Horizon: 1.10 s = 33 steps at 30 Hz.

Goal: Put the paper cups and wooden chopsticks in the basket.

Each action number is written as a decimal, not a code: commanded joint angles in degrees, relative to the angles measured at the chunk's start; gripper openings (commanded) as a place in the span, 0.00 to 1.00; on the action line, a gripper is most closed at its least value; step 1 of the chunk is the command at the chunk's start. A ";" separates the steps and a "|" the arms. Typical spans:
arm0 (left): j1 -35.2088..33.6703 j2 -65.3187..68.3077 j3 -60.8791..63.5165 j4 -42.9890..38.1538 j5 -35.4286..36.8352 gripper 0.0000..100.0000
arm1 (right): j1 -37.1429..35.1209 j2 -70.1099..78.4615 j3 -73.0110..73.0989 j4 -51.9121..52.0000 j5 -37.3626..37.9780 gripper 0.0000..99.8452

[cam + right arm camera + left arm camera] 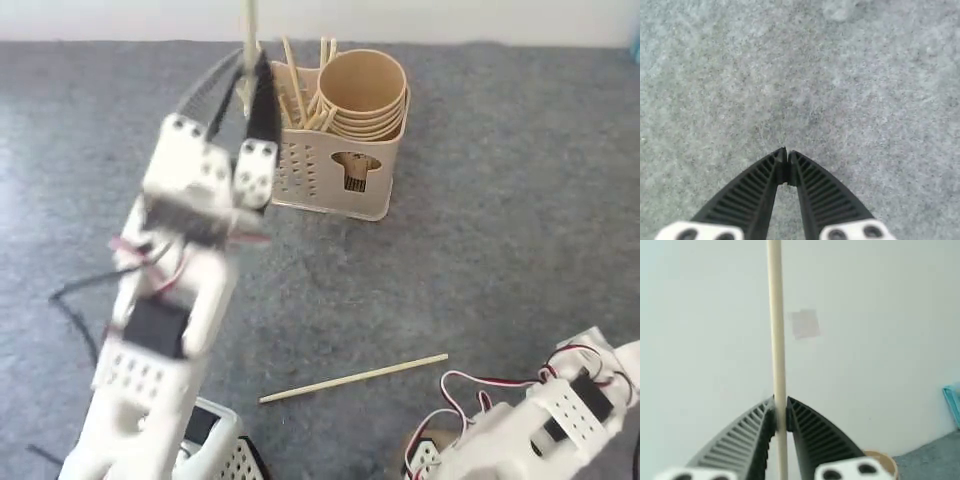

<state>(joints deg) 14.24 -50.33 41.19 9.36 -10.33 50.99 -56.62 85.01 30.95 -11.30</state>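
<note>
Left gripper [780,407], raised beside the perforated beige plastic basket [330,185], pinches a pale wooden chopstick [775,315] upright. Right gripper [786,170] — jaws pressed together — faces the grey felt table [865,75]. High view adds stacked tan paper cups [365,90] in the basket, second chopstick [355,378] flat on the table.

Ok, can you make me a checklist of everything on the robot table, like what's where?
Surface: grey carpet-like mat.
Job's things: basket holds stacked paper cups and several chopsticks; loose chopstick lies on the mat; held chopstick stands upright.
Clutter: teal-blue object at the far right edge of the mat.
End effectors: left end effector shut on the held chopstick, by the basket; right end effector shut, empty, over bare mat.
Cables: red and white wires on the right arm; black cable by the left arm.
Surroundings: pale wall.
</note>
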 commanded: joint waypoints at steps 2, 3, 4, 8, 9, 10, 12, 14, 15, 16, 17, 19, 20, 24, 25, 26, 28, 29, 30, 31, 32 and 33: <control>-0.26 10.02 -5.85 -6.77 0.62 0.01 | -0.66 -1.63 -0.97 -0.92 -0.26 0.01; -0.26 12.31 -6.99 -7.65 0.62 0.01 | -0.66 -1.63 -0.97 -0.92 -0.26 0.01; -0.26 14.59 -8.31 -8.53 0.62 0.01 | -0.66 -1.63 -0.97 -0.92 -0.26 0.01; -2.37 22.42 -12.53 -9.85 0.62 0.02 | -0.66 -1.63 -0.97 -0.92 -0.26 0.01; -3.08 24.18 -13.41 -9.85 0.97 0.02 | -0.66 -1.63 -0.97 -0.92 -0.26 0.01; -3.78 25.76 -14.11 -9.85 2.37 0.03 | -0.66 -1.63 -0.97 -0.92 -0.26 0.01; -5.71 28.40 -14.73 -9.85 7.21 0.07 | -0.75 -1.63 -0.97 -0.92 -0.26 0.01; -7.56 30.15 -14.73 -9.76 11.34 0.13 | -0.75 -1.63 -0.97 -1.01 -0.26 0.01; -8.26 30.95 -14.73 -9.76 13.01 0.17 | -0.84 -1.63 -0.97 -1.01 -0.26 0.01; -9.05 31.56 -14.73 -9.76 14.42 0.19 | -0.84 -1.63 -0.97 -1.01 -0.26 0.01; -9.58 31.91 -14.73 -9.58 15.74 0.21 | -0.84 -1.63 -0.97 -1.01 -0.26 0.01; -10.29 32.00 -14.64 -9.41 17.67 0.23 | -0.84 -1.63 -0.97 -1.01 -0.26 0.01; -10.64 31.91 -14.64 -9.41 18.11 0.23 | -1.10 -1.63 -0.97 -1.01 -0.26 0.01; -10.90 31.74 -14.64 -9.41 18.29 0.23 | -2.24 -1.63 -0.53 -1.10 -0.18 0.01; -10.90 31.21 -14.64 -9.41 18.29 0.23 | -2.33 -1.63 -0.44 -1.10 -0.09 0.01; -10.99 30.15 -14.29 -9.32 18.29 0.23 | -2.33 -1.63 -0.44 -1.10 0.53 0.01; -11.96 27.16 -13.49 -7.21 18.37 0.23 | -2.77 -1.63 -0.18 -0.57 4.92 0.01; -12.48 25.05 -13.23 -5.54 18.37 0.23 | -3.82 -1.63 -0.09 -0.48 7.03 0.01; -12.57 22.77 -12.97 -3.16 18.29 0.23 | -4.88 -1.63 0.00 -0.40 8.70 0.01; -13.36 20.31 -12.88 0.44 18.29 0.23 | -5.67 -1.63 0.00 0.04 9.93 0.01; -14.51 17.58 -12.88 5.10 18.29 0.23 | -6.46 -1.63 -0.26 0.75 10.73 0.01; -15.74 14.77 -12.88 10.20 18.29 0.23 | -7.08 -1.63 -0.62 1.36 11.34 0.01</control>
<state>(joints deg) 1.14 -26.42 29.67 8.66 7.34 45.98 -56.62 85.01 30.95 -3.12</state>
